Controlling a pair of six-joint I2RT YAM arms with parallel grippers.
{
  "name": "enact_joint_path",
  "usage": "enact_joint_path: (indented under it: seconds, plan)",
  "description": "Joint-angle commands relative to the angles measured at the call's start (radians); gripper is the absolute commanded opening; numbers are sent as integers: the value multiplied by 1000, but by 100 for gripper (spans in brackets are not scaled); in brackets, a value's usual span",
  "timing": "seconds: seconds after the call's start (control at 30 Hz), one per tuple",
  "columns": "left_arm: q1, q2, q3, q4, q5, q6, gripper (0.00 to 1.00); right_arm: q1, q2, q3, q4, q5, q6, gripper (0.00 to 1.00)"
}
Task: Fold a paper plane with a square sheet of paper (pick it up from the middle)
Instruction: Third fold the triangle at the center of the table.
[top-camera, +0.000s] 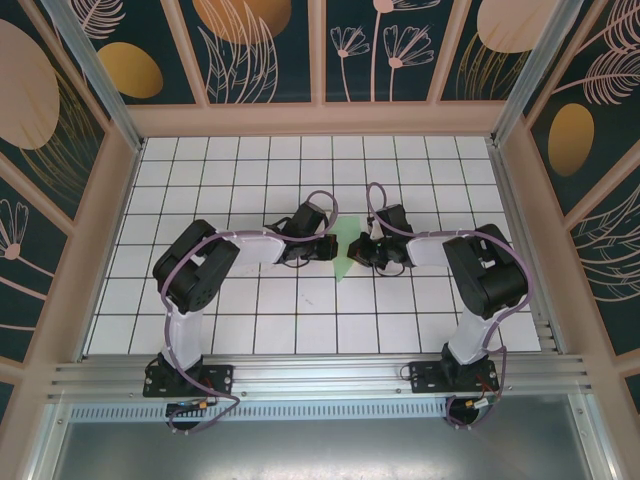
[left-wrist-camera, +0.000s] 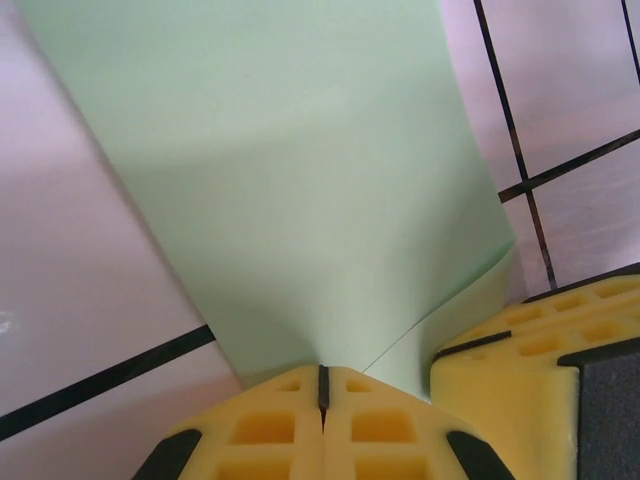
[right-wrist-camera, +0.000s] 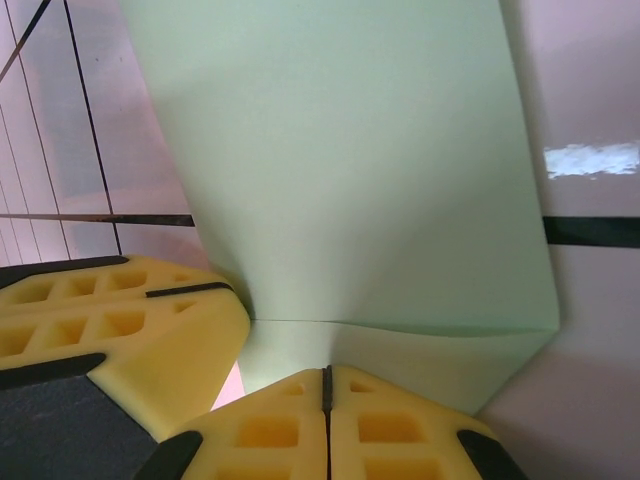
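Left hand (left-wrist-camera: 322, 392) is clamping fully shut on the sheet of paper (left-wrist-camera: 300, 180), with the paper coming out of the finger seam. Right hand (right-wrist-camera: 325, 388) is pinching shut on the same sheet, just beside the left one. Sheet is sitting mid-tabletop (top-camera: 300, 320) between both hands, one layer folded over, its tip pointing toward the near edge.

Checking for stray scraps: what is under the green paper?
White gridded table shows around the square sheet of paper, pinched by left gripper and right gripper. Anything directly beneath is covered.
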Motion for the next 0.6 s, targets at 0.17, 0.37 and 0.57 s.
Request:
enact_joint_path:
  seconds: [0.17, 0.37, 0.57]
  plan:
    - [-3, 34, -36, -39, -48, 35, 4, -1, -4, 58, -54, -17, -35, 10]
    - [-4, 22, -56, -40, -53, 38, 3, 9, -99, 65, -63, -63, -38, 12]
    - [-2, 18, -50, -39, -47, 35, 3, 57, -149, -40, 17, -104, 35, 9]
